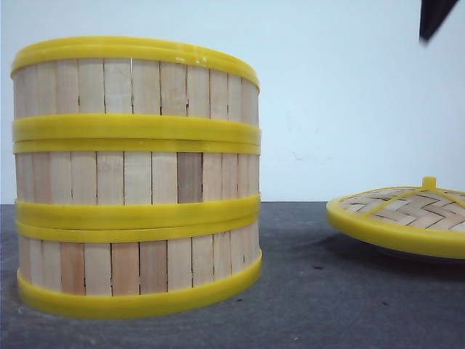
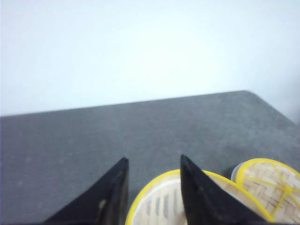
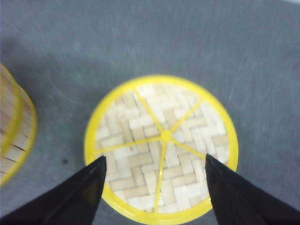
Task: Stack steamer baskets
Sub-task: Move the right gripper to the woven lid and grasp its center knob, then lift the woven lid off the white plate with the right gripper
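Front view shows the three round steamer baskets of pale vertical wooden slats with yellow plastic rims point(image 1: 136, 178) stacked in one column on the dark grey surface point(image 1: 305, 291), their rims meeting in two doubled yellow bands. The top basket sits squarely in line with the ones below, its rim level. To the right of the stack, apart from it, lies the flat woven bamboo lid with a yellow rim and small knob point(image 1: 407, 214), raised a little off the surface on something I can't make out. A dark tip of an arm point(image 1: 436, 16) pokes in high above the lid.

From the left wrist, the left end effector point(image 2: 152, 187) hovers over the stack with its black fingers point(image 2: 201, 197) spread, one crossing the top basket's rim; nothing is between them. The lid peeks out beyond the stack.

The right end effector point(image 3: 154, 192) hangs over the lid, fingers spread wide, gripping nothing, with the stack off to one side.
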### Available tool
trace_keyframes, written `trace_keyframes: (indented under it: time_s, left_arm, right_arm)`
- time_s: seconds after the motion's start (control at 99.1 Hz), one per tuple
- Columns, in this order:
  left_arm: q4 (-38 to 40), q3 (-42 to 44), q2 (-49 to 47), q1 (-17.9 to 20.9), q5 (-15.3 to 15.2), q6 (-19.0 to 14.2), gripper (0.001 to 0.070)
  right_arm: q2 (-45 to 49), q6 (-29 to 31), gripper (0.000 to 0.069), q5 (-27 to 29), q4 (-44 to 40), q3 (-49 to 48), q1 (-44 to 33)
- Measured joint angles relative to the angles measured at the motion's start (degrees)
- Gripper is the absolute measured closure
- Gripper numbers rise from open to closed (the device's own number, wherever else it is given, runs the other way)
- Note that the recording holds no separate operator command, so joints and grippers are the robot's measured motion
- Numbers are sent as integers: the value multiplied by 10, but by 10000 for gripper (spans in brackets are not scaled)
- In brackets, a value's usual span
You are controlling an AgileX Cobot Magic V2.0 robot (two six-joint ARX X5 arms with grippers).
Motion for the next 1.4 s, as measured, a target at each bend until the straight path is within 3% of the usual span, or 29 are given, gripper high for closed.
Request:
trace_keyframes:
  time_s: [0.363, 0.676, 0.888, 1.332, 1.402]
  left_arm:
    - [-25, -121, -152, 0, 2, 2, 515]
    - [-66, -126, -189, 0, 2, -4, 515]
    - [-74, -126, -189, 0, 2, -4, 515]
    - [-75, -126, -189, 0, 2, -4, 515]
    - [-75, -126, -189, 0, 2, -4, 515]
  right_arm:
    - [155, 0, 288, -88, 78, -13, -109]
    - [232, 9, 290, -119, 96, -13, -136]
    - [235, 11, 432, -119, 125, -13, -136]
    - [267, 12, 450, -117, 127, -13, -136]
    - [267, 13, 487, -118, 129, -13, -136]
